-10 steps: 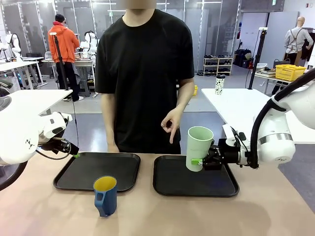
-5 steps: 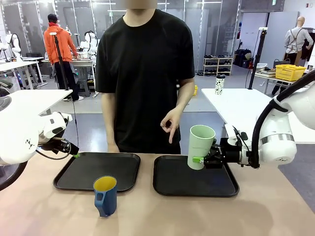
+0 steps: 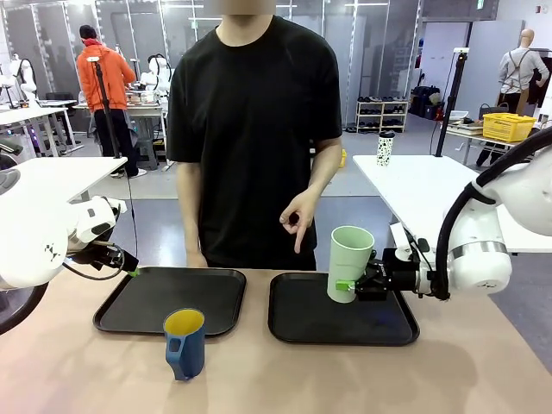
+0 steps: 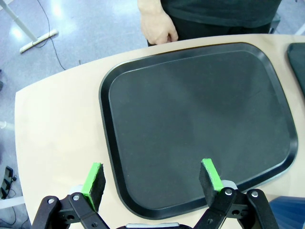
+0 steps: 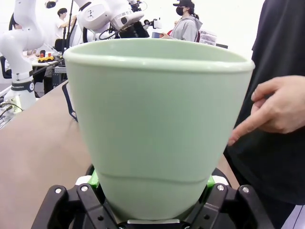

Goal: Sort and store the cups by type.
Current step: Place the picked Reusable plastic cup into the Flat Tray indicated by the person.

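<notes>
While tumbler (image 3: 350,261) overhangs tray (image 3: 310,321), mug (image 3: 185,343) on table (image 3: 448,373)

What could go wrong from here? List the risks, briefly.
1. The right gripper holds the mint-green tumbler low near its base, over the right tray; the tall cup may tip on release.
2. The person's hand points down close beside the tumbler; a swing could hit it.
3. The blue mug stands off the trays; an arm could knock it.
</notes>
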### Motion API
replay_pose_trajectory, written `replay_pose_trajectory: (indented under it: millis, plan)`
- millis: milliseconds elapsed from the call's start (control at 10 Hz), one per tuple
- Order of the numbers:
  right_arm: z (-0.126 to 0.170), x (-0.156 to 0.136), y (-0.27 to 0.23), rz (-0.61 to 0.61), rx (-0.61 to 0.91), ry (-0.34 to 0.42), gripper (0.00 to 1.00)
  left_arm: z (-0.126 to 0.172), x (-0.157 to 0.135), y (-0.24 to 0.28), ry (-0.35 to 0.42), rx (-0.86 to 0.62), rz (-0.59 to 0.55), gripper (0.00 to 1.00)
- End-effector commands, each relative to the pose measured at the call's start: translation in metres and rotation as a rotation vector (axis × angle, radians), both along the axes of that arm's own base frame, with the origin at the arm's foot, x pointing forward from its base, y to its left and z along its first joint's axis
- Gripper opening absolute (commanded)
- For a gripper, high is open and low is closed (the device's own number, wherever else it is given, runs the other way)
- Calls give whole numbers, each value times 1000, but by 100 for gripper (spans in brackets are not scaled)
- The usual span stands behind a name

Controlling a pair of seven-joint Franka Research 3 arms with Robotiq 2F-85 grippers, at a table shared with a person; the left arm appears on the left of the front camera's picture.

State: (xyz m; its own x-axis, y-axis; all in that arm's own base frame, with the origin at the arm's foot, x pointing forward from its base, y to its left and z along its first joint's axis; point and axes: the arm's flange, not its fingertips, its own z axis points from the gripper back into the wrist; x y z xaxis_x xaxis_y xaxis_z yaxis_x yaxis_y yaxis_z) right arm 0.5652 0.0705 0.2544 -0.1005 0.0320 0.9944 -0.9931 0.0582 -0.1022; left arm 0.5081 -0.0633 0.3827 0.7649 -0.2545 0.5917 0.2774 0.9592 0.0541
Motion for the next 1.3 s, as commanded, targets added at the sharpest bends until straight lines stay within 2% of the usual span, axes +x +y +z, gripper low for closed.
replay_pose_trajectory:
  millis: [0, 600, 1200]
  plan:
    - [-10, 20, 4, -13, 26, -6, 82, 1, 0, 0, -4, 8, -7, 100]
    - [-43, 44, 12, -52, -50, 45, 82, 1, 0, 0, -4, 8, -7, 100]
    - [-61, 49, 11, -49, -35, 93, 82, 1, 0, 0, -4, 8, -7, 100]
